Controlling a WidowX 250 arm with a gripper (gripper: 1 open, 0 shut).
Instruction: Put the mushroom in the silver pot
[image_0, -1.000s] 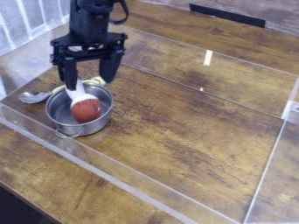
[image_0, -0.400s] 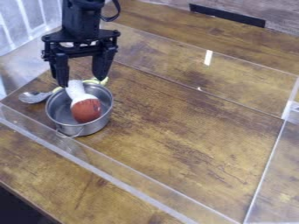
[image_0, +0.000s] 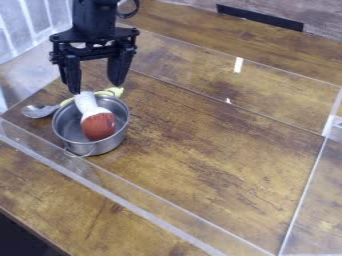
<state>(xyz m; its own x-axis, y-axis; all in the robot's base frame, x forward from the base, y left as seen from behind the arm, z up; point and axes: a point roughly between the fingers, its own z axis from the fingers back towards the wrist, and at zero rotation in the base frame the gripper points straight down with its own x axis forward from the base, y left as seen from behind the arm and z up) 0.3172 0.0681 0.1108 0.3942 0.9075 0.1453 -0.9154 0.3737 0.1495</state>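
The mushroom (image_0: 96, 122) lies inside the silver pot (image_0: 70, 141), its reddish-brown cap toward the front and its white stem leaning on the pot's back rim. The pot stands at the left side of the wooden table. My gripper (image_0: 94, 75) hangs a little above and behind the pot, pointing down, its two black fingers spread wide with nothing between them. It touches neither the mushroom nor the pot.
A silver spoon (image_0: 40, 110) lies just left of the pot. A small yellow-green object (image_0: 112, 92) peeks out behind the pot. Clear acrylic walls (image_0: 160, 215) border the table. A dark panel (image_0: 261, 17) lies at the back.
The gripper has drifted slightly left and up, away from the pot, staying open. The mushroom and the pot have not moved.
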